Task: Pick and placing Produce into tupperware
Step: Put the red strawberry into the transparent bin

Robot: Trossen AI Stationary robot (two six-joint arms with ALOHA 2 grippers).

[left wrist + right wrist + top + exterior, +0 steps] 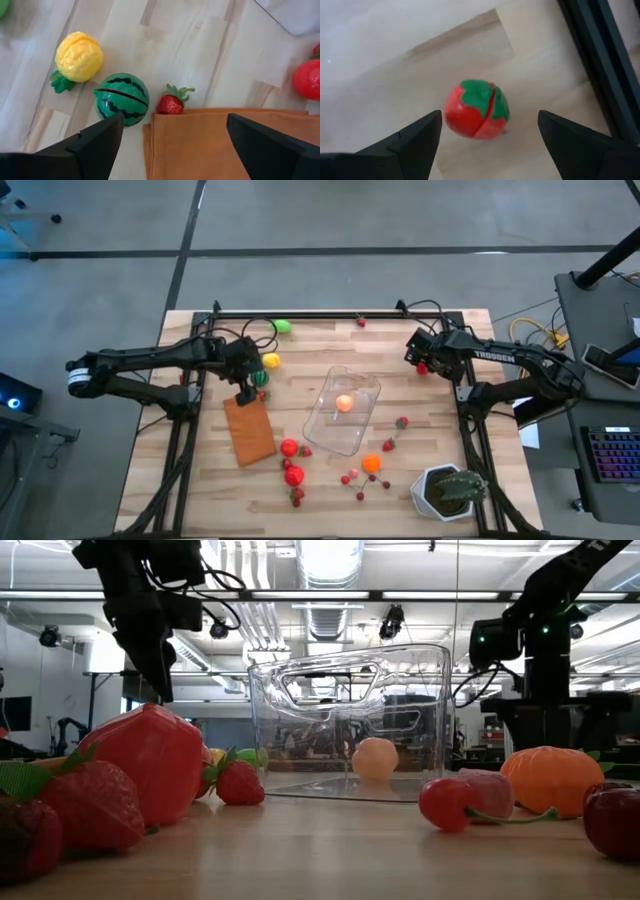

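Tupperware was found at table centre, between both arms, one orange ball inside. Right gripper was held directly above red tomato, fingers spread wide, nothing held; black frame rail close beside. Left gripper was held spread over brown mat, watermelon and strawberry just ahead.

A pale wooden plank table carries a black frame along its far edge and down both sides. A flat brown-orange rectangular mat lies on the left half of the table, slightly skewed. At the near right corner stands a green cactus plant in a white angular pot. Right of the table, a desk holds a keyboard, with yellow cables beside it.
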